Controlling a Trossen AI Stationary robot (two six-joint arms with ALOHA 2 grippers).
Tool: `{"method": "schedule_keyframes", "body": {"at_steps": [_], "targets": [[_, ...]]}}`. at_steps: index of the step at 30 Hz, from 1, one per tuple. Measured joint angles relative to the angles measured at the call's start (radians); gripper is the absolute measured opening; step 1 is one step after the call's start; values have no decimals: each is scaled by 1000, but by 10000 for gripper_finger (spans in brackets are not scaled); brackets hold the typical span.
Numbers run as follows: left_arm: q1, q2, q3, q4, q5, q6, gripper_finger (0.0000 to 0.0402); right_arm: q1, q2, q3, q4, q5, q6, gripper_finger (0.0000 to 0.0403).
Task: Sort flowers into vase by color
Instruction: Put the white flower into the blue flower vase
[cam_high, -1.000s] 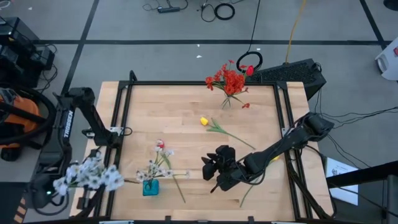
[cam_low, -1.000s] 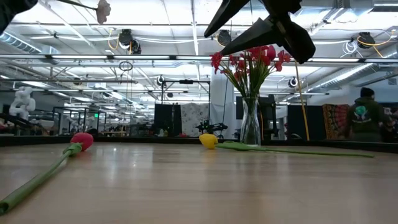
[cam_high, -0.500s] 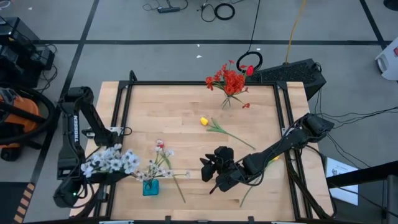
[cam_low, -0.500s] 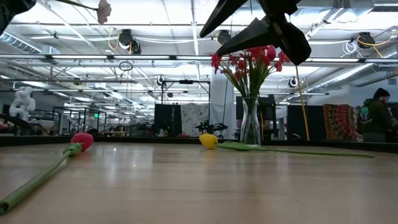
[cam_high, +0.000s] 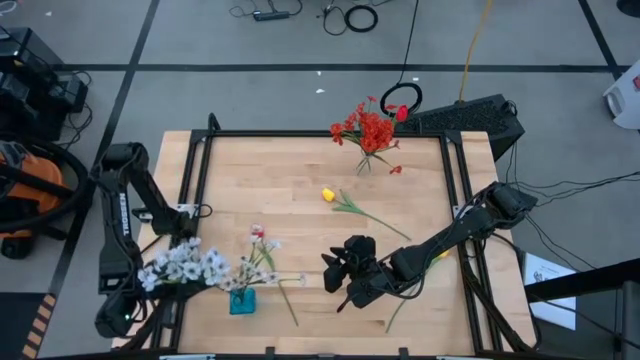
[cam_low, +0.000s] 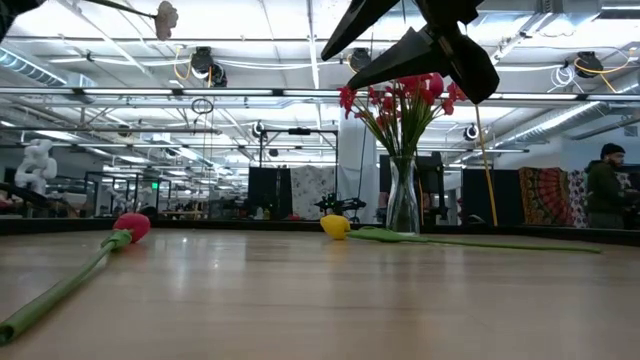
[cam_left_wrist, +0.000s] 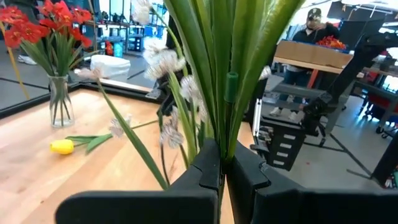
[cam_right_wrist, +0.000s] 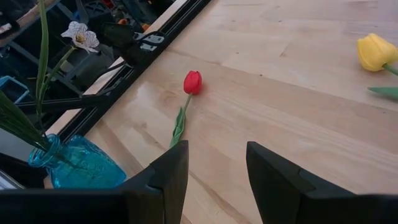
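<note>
My left gripper (cam_high: 150, 287) is at the table's near left edge, shut on a spray of small white blossoms (cam_high: 185, 265) with green stalks. Just right of it stands a blue vase (cam_high: 242, 301) with white flowers in it. A red tulip (cam_right_wrist: 192, 81) and a yellow tulip (cam_high: 327, 195) lie flat on the wood. Red flowers stand in a glass vase (cam_low: 403, 195) at the far edge. My right gripper (cam_right_wrist: 214, 168) hangs open above the near middle of the table, with nothing between its fingers. My left gripper pinches the bundle of green stalks and leaves (cam_left_wrist: 219, 134) between its two fingers (cam_left_wrist: 205, 171), away from the blossom end. The fingers come in level from the table's left side. The spray is lifted clear, its blossoms (cam_left_wrist: 163, 61) reaching toward the blue vase.
A loose green stem (cam_high: 400, 305) lies under my right arm near the right rail. A black metal frame (cam_high: 200, 170) borders the table. The yellow tulip lies between the two vases. People stand in the room beyond.
My left gripper has come down and toward the table's right with the white spray and has rolled a little. The blossoms, which hung beyond the left rail, now lie over the table's left edge close to the blue vase.
</note>
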Motion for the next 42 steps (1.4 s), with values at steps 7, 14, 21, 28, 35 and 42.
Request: {"method": "schedule_keyframes", "body": {"at_steps": [7,14,21,28,35,42], "targets": [[50,85,1,124,100,75,11,0,0,0,0,0,-1,153],[135,128,1,275,207,238,11,0,0,0,0,5,-1,153],[143,193,1,279,212,209,11,3,0,0,-1,17,-2,153],[144,228,1,284,212,168,33,3,0,0,-2,18,-5,153],[144,228,1,285,213,155,81,3,0,0,-3,18,-3,153],[141,187,1,204,329,156,118,3,0,0,-3,18,-2,153]]}}
